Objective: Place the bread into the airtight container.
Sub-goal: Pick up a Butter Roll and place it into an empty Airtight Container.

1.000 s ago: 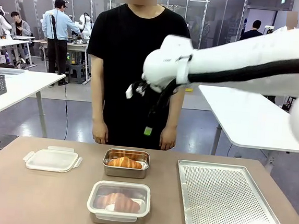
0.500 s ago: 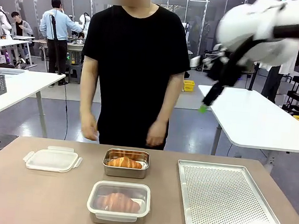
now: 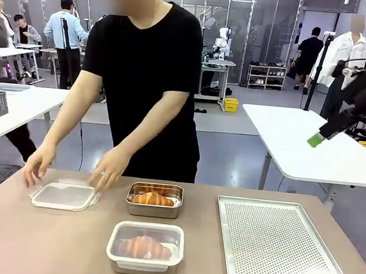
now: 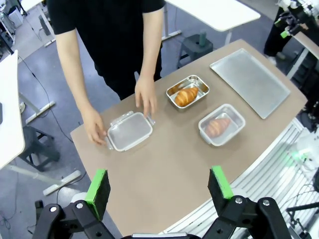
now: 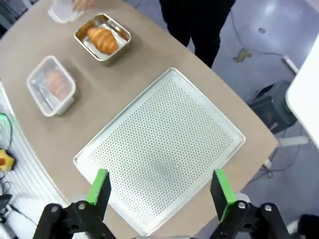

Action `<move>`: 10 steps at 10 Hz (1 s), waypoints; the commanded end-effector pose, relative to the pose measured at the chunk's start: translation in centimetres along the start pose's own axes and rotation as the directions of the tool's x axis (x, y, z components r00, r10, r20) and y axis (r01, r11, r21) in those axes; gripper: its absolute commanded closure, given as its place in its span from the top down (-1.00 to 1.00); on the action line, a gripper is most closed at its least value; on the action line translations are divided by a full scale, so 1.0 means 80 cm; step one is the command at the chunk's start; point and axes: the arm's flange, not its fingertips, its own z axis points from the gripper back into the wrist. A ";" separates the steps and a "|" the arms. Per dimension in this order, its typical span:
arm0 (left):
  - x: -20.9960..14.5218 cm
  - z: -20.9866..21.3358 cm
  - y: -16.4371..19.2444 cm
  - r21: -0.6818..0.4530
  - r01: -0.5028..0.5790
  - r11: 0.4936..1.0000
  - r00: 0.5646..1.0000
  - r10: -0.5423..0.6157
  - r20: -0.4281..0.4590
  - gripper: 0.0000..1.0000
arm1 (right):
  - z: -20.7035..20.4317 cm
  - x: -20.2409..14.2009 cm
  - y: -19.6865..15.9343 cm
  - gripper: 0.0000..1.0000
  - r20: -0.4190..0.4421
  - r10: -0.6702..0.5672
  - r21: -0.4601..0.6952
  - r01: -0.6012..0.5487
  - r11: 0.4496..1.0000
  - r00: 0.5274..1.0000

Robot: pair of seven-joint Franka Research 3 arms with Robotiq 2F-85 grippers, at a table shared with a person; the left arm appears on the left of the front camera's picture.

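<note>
At the middle of the table, close to its far edge: an open steel container [image 3: 155, 199], a croissant [image 3: 152, 199] lying inside, uncovered. Nearer the robot's edge, a second container [image 3: 146, 248], lid on, another croissant dimly visible through the plastic. Toward the far left corner, a loose clear lid [image 3: 64, 196], with both of the person's hands [image 3: 108, 167] resting on its ends. Along the right side of the table, a bare perforated tray [image 3: 282, 248].

High over the left part of the table, the left gripper [image 4: 159, 186]: green pads spread wide, gripping nothing. Above the tray, the right gripper [image 5: 159, 191]: jaws equally wide apart, likewise empty, well clear of everything below.

Likely trouble from here:
- Collision with the person's hands or forearms, given any descent toward the containers while the lid is being handled.
- A crushed or flaking croissant, given too firm a squeeze on soft pastry.
- A poor seal, given a lid set down crooked or pressed onto a pastry tip poking above the rim.
- A container shoved across the smooth tabletop, given a low approach that clips its wall.
</note>
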 end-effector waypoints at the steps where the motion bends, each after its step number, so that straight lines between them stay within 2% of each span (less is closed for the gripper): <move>1: 0.003 0.001 -0.001 -0.014 0.007 1.000 1.000 -0.007 0.005 1.00 | 0.027 -0.012 0.036 1.00 0.108 0.029 -0.005 -0.029 1.000 0.994; 2: 0.003 0.001 -0.001 -0.014 0.007 1.000 1.000 -0.007 0.005 1.00 | 0.052 -0.006 0.052 1.00 0.092 0.043 -0.050 -0.039 0.998 0.995; 3: 0.003 0.001 -0.001 -0.014 0.007 1.000 1.000 -0.007 0.005 1.00 | 0.079 0.006 0.070 1.00 0.026 0.024 -0.066 -0.022 0.998 0.999; 4: 0.003 0.001 -0.001 -0.014 0.007 1.000 1.000 -0.007 0.005 1.00 | 0.111 0.013 0.087 1.00 -0.079 0.011 -0.060 -0.015 0.998 0.997; 5: 0.003 0.001 -0.001 -0.014 0.007 1.000 1.000 -0.007 0.005 1.00 | 0.148 0.019 0.107 1.00 -0.115 0.021 -0.043 -0.027 0.999 0.993; 7: 0.003 0.001 -0.001 -0.014 0.007 1.000 1.000 -0.007 0.005 1.00 | 0.211 0.026 0.151 1.00 -0.223 -0.038 -0.107 0.014 0.994 0.974; 8: 0.003 0.001 -0.001 -0.014 0.007 1.000 1.000 -0.007 0.005 1.00 | 0.237 0.028 0.174 1.00 -0.212 -0.030 -0.106 0.007 0.994 0.977; 10: 0.003 0.001 -0.001 -0.014 0.007 1.000 1.000 -0.007 0.005 1.00 | 0.276 0.029 0.210 1.00 -0.137 -0.051 -0.133 0.032 0.991 0.989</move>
